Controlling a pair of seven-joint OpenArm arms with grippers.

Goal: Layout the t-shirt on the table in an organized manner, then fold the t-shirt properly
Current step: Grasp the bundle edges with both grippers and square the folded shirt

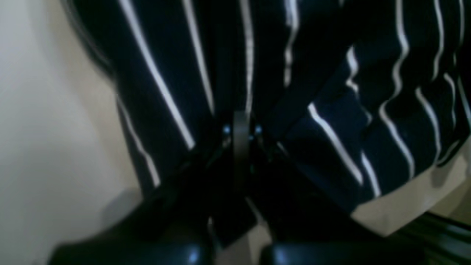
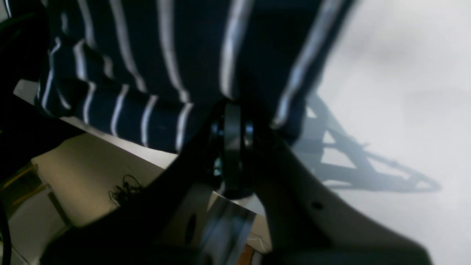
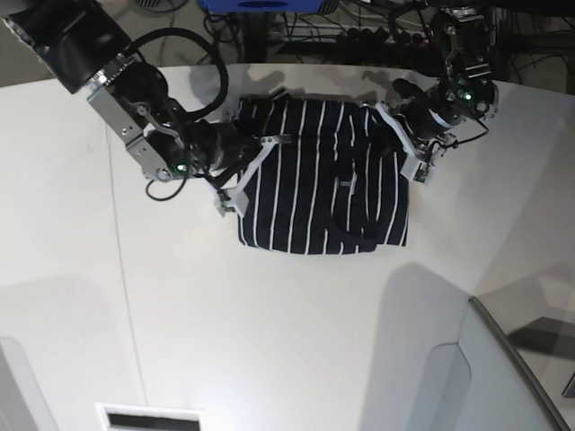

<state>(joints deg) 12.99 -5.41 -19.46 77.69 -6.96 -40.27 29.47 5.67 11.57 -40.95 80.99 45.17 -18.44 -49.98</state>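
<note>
T-shirt point(image 3: 323, 180) on white table point(image 3: 269, 341), left fingers point(image 1: 241, 121) and right fingers point(image 2: 232, 110) apparently pinched tight on its opposite edges

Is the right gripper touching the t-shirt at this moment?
Touching. In the right wrist view the right gripper is shut on the t-shirt, striped cloth bunching straight into the closed jaws with no gap.

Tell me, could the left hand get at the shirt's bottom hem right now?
Probably not at once: the left hand is shut on the t-shirt at its far end, and would have to let go first. The table beyond the hem lies bare.
</note>
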